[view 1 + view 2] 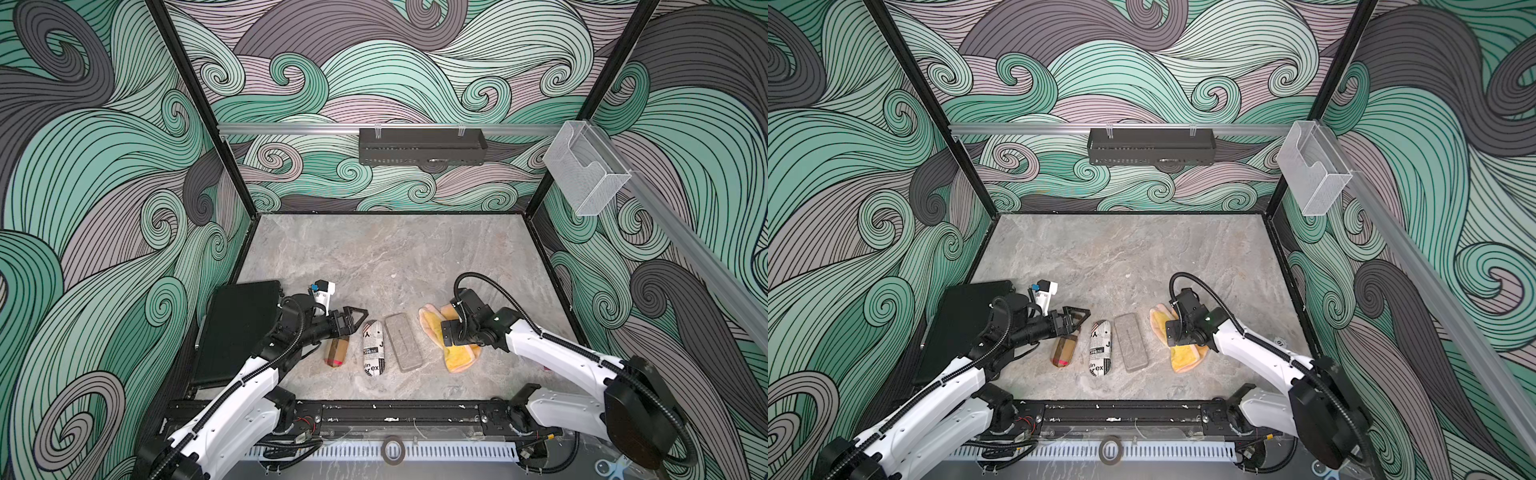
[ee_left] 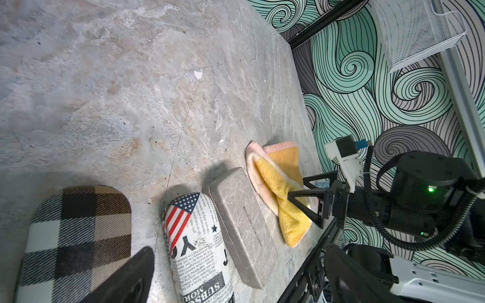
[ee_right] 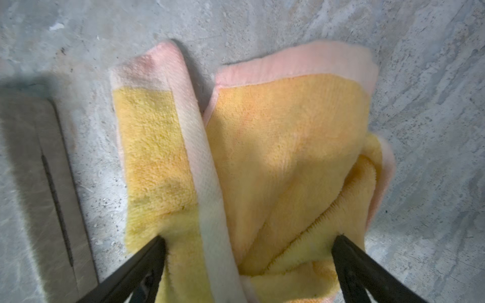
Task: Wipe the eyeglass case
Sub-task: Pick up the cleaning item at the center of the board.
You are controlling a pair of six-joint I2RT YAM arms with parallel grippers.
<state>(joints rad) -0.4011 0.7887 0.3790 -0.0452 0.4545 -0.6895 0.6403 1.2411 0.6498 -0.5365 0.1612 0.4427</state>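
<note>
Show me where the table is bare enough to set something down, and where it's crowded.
Bare: the far half of the table, from the back wall to the row of cases; a narrower strip between that row and the front rail. Crowded: plaid case, newsprint case, grey case and yellow cloth side by side, narrow gaps.

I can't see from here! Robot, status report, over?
Left hand open, empty, by brown plaid fabric case. Right hand open astride yellow pink-edged towel, not yet gripping. Nothing blocking.
</note>
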